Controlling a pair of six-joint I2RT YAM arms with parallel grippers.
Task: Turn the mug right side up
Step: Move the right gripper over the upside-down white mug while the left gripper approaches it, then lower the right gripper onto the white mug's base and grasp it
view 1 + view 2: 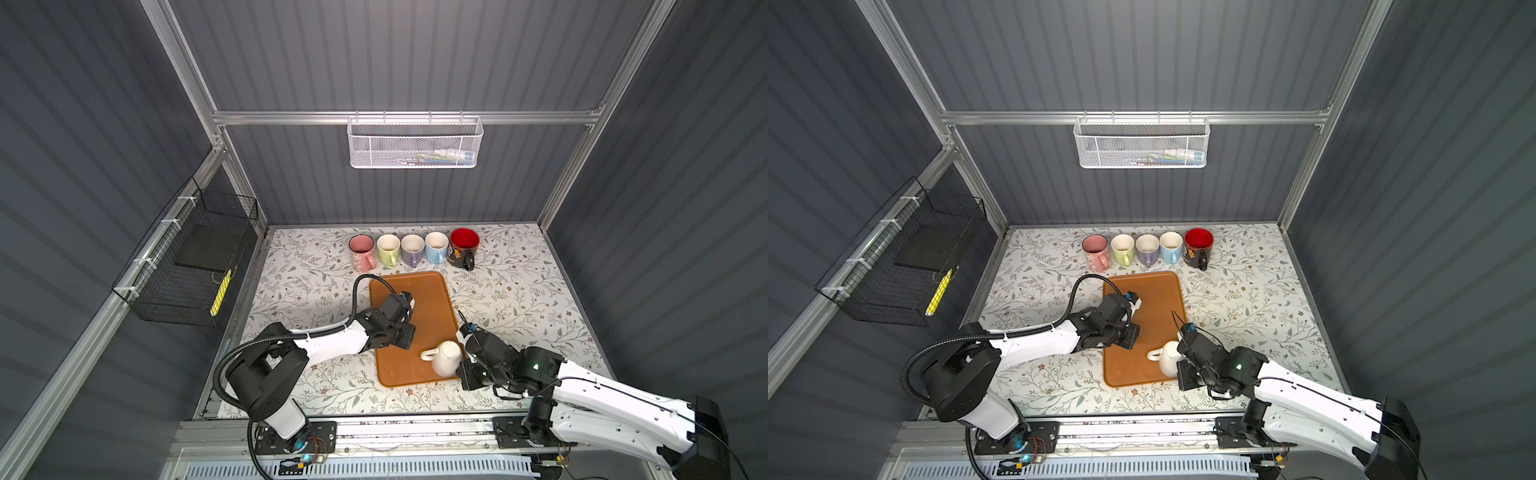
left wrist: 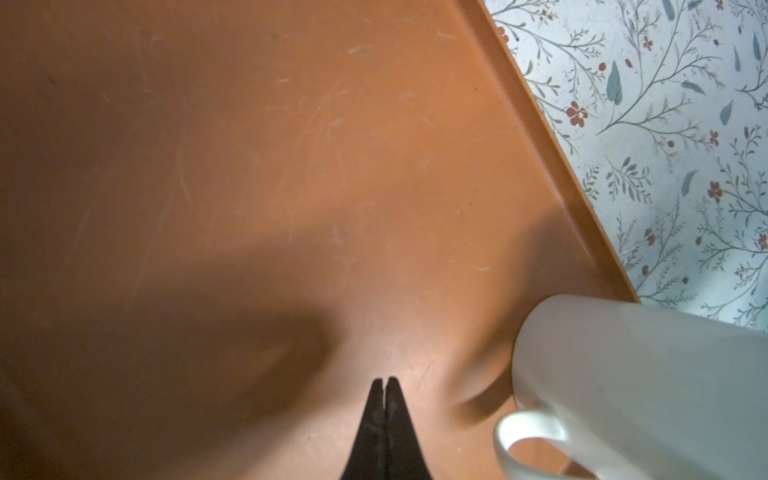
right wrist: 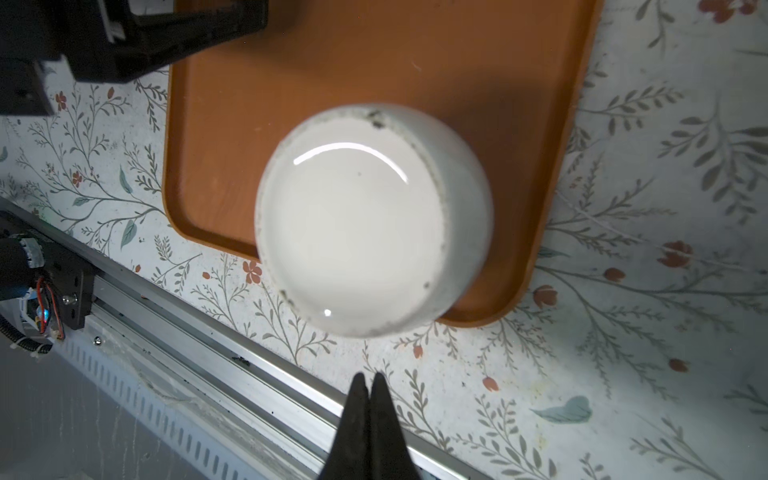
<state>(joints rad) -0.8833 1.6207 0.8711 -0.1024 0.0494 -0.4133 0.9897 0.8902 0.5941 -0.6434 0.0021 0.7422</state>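
A white mug [image 1: 446,358] [image 1: 1169,358] stands upside down near the front right corner of the orange tray [image 1: 415,291], its flat base up and its handle [image 1: 428,354] pointing left. The right wrist view looks straight at that base [image 3: 353,224]. My right gripper [image 3: 369,376] is shut and empty, just right of the mug [image 1: 465,371] and apart from it. My left gripper [image 2: 385,380] is also shut with nothing in it, over the bare tray floor [image 2: 291,166] left of the mug [image 2: 648,386]; its handle [image 2: 528,432] is near the fingertips.
Several upright mugs line the back: pink [image 1: 361,249], yellow-green [image 1: 388,248], purple [image 1: 412,248], blue [image 1: 436,246], dark with red inside [image 1: 464,245]. A white mesh basket [image 1: 415,143] hangs on the back wall, a black wire basket [image 1: 191,266] on the left. A metal rail [image 3: 199,328] runs along the front.
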